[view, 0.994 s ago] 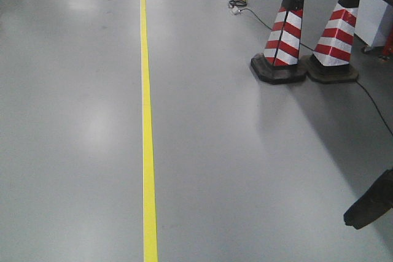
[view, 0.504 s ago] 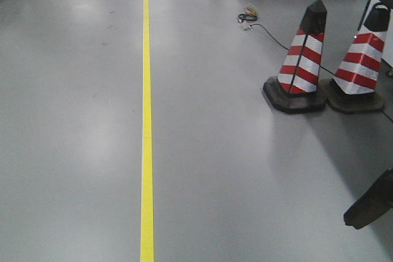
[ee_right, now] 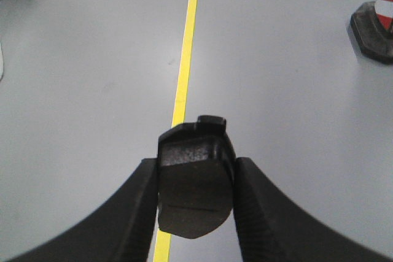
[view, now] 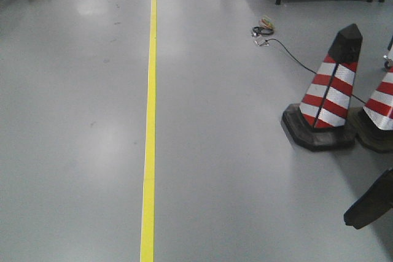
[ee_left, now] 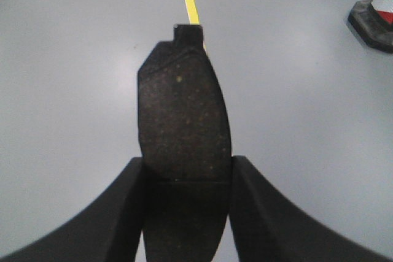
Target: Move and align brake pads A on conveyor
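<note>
Jaws of the left gripper clench a brake pad at frame centre, above grey floor. Jaws of the right gripper clench a second brake pad at lower centre, over the yellow line. A striped cone stands upper right.

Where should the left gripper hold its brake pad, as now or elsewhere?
Probably as now: the left gripper clamps the brake pad across its narrow width, on the two long edges, level with the groove. The fingers close in from both sides, likely near its balance point.
</note>
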{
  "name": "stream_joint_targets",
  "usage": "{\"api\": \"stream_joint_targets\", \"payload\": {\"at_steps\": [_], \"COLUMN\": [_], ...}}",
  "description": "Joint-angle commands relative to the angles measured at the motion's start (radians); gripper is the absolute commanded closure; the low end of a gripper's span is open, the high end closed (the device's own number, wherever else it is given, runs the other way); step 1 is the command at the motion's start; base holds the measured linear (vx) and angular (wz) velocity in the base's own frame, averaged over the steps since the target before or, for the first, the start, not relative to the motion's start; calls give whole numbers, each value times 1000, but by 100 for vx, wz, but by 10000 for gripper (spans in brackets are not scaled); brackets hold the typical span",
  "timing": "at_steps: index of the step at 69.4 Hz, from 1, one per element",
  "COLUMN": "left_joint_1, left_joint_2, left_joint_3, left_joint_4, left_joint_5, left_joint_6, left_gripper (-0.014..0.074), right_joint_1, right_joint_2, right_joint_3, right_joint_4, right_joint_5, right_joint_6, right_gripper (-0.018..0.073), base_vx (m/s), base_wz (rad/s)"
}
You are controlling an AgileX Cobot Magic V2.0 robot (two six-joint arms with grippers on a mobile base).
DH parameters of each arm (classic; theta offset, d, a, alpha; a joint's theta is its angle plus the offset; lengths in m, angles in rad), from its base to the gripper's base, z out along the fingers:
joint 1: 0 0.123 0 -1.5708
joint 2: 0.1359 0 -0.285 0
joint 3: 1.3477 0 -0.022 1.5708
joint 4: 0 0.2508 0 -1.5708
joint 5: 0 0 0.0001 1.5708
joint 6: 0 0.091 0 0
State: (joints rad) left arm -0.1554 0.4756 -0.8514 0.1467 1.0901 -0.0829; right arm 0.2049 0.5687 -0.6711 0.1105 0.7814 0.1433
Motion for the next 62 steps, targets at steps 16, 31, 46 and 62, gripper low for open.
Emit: {"api": "stream_joint_targets", "payload": {"at_steps": [16,31,46,62], "left_joint_1": [-4,-4,-4,-4], "left_joint_2": [6,6,6,6], "left_joint_3": [-23,-23,-23,-23], "left_joint_4": [9,9,9,9], "left_joint_5": [-84,-84,-84,-84], "left_joint_6": [-5,-5,-5,-5], "left_gripper": [602,602,602,602], "right_joint_1": [-4,-4,-4,-4], "right_joint_2": [-1,-1,0,0], "right_joint_3": [-32,-32,-32,-32], "right_joint_4": [3,3,1,-8], "right_joint_5": [-87,-87,-87,-87], "right_joint_6": [-11,-11,-11,-11], "right_gripper": [571,571,571,571], "base_vx": [56,51,46,41], "base_wz": [3,-1,-16,-39]}}
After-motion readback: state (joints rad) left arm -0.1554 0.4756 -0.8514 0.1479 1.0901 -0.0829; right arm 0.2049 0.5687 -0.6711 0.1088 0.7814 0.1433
